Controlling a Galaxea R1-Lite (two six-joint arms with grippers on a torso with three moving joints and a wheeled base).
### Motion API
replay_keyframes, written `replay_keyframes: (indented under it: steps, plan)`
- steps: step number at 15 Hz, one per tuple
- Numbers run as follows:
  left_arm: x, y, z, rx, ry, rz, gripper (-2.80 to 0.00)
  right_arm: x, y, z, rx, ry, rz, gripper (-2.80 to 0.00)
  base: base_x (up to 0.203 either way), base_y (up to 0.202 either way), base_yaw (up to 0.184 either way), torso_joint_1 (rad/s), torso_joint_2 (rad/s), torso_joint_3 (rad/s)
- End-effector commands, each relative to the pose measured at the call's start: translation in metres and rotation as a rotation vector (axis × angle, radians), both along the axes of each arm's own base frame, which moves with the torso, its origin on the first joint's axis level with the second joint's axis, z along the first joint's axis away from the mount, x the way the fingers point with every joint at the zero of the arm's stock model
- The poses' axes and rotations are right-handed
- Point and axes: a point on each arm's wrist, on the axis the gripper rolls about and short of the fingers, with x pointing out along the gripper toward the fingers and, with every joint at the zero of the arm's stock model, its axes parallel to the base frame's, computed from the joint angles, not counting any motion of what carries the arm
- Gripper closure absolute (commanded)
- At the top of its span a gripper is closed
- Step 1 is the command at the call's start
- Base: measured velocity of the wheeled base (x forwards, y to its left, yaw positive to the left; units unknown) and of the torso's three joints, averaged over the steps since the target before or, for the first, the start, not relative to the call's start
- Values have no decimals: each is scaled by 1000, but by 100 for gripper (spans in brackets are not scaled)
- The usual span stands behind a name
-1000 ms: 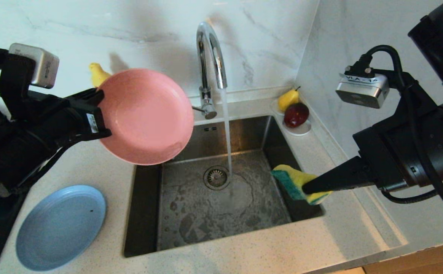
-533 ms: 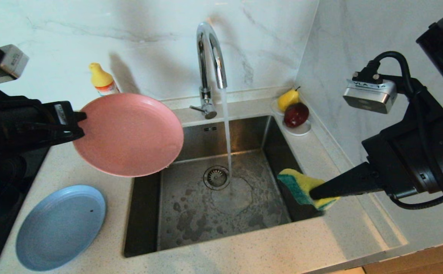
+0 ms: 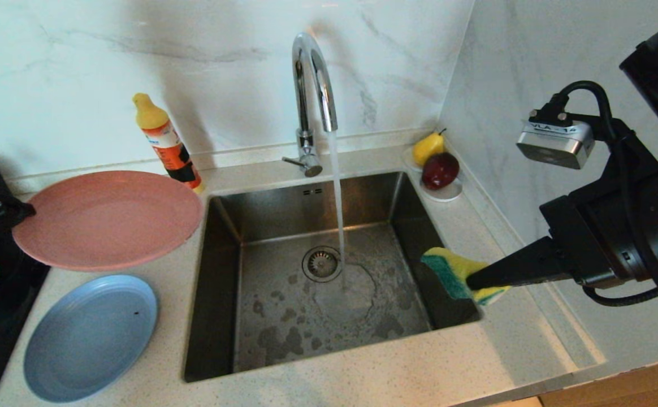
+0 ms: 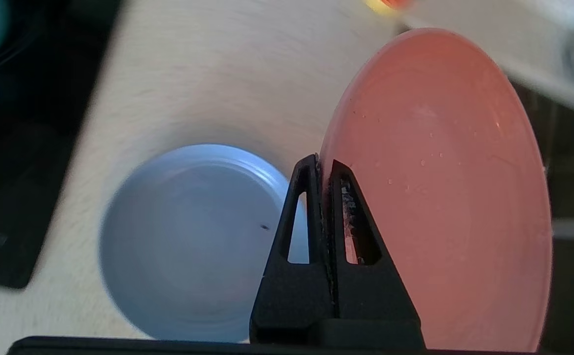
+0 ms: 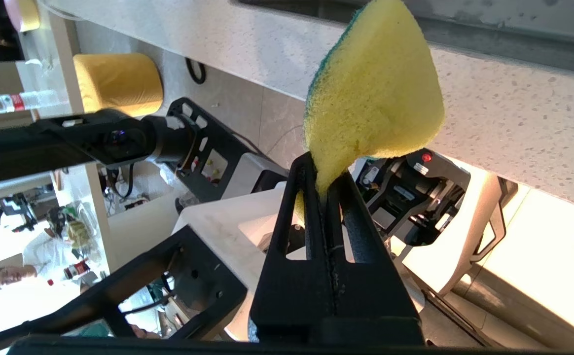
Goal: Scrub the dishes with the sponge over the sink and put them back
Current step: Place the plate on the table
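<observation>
A steel sink [image 3: 329,350] fills the frame's centre, tap running. At left, the left gripper [image 4: 324,165] pinches the rim of the pink plate [image 3: 108,217], held tilted behind the blue plate [image 3: 89,336]. At right, the right gripper [image 5: 322,170] clamps the sponge [image 3: 456,274]. The thin, wet rim grip could let the plate slip.

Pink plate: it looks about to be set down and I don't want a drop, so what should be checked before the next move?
1. Left end effector shut on the pink plate rim: ok.
2. Plate clear of the sink, over the counter: ok.
3. Blue plate lies just in front of it; enough room: cannot tell.
4. Bottle beside the plate's far edge, touching or apart: cannot tell.
5. Right end effector shut on the sponge: ok.
</observation>
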Motion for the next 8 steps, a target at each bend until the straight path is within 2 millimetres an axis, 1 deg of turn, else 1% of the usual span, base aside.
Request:
replay_keyframes:
  steps: [1,3,5,8]
  plan:
    - [-8,25,-2,-54,-2,102,0,3,1,-3,-9,15,-4,0,0,0,0,0,0,0]
    - [-11,34,-10,-114,31,155,0,2,0,-2,-7,14,-5,0,0,0,0,0,0,0]
    - [-15,45,-12,-141,26,193,0,1,-1,-2,-6,13,-5,0,0,0,0,0,0,0]
    - [-12,68,-25,-176,63,259,0,1,-2,-4,-12,17,-10,0,0,0,0,0,0,0]
